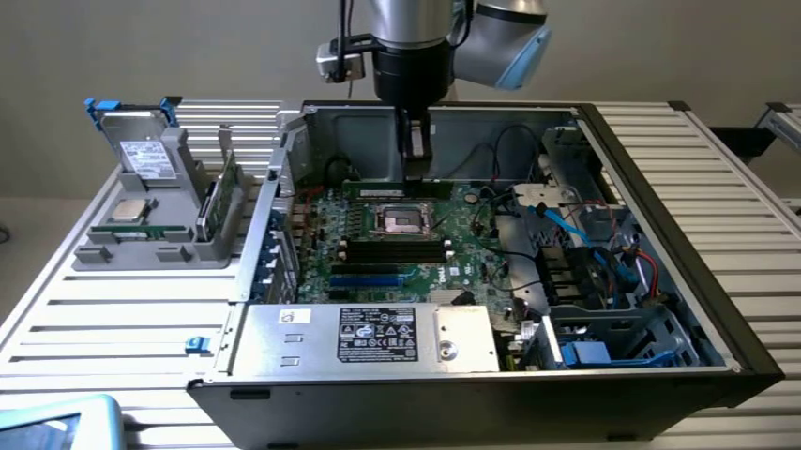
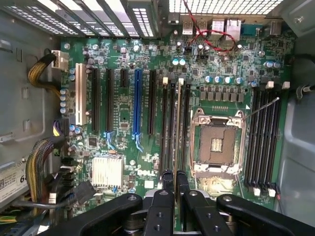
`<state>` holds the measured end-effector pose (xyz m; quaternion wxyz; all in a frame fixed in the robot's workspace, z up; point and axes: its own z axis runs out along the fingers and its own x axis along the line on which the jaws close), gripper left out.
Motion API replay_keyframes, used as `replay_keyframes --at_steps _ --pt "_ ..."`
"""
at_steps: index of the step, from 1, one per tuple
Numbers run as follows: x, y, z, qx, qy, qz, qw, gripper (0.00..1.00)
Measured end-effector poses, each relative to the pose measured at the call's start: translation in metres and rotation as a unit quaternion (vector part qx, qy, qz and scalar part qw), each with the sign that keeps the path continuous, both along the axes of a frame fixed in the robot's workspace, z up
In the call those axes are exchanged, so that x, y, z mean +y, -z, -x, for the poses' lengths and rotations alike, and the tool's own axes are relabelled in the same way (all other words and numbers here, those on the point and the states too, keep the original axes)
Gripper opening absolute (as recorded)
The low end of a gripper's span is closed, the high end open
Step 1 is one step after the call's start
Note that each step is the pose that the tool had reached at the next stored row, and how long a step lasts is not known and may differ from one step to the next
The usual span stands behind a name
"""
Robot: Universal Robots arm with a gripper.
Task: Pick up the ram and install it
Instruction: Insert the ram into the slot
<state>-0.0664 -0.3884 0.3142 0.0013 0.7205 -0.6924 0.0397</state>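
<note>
Tower case point(image 1: 438, 403) lies open on the slatted table point(image 1: 75, 319).
Nearest edge, well in front of the CPU socket point(image 1: 407, 220): a silver housing with a label point(image 1: 363, 336).
Behind that is the green motherboard point(image 1: 470, 258). It carries blue slots, then a bank of black memory slots point(image 1: 394, 249) just in front of the socket.
A blue cable point(image 1: 569, 230) runs through the wiring to the exterior view's right of the socket.

Just in front of the socket hangs the ram point(image 1: 375, 188). Its long side is parallel to the socket's far edge, held up well above the slots of the near memory bank. It's not seated.
The gripper point(image 1: 417, 173) stands vertical over it under the arm point(image 1: 414, 37), fingers pinching the ram's top edge near mid-length.

Wrist view: the ram point(image 2: 177, 137) is edge-on, a thin pale line along the slots just beside the socket. The black fingers point(image 2: 167, 179) are close in on either side of it.
Past those slots, away from the socket, is a long blue expansion slot point(image 2: 137, 101). A finned heatsink point(image 2: 107, 172) sits farther off.

Outside the case, well to the exterior view's left of the socket, a grey holder point(image 1: 94, 255) has a square silver processor chip point(image 1: 129, 208) lying in it.
Farthest back, behind the gripper: the case's rear wall point(image 1: 501, 122).
</note>
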Motion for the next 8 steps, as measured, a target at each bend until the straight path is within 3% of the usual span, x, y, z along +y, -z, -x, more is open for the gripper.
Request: replay_keyframes --at_steps 8 --pt "-0.0001 0.0021 0.0 -0.0001 0.0 -0.0001 1.0 0.14"
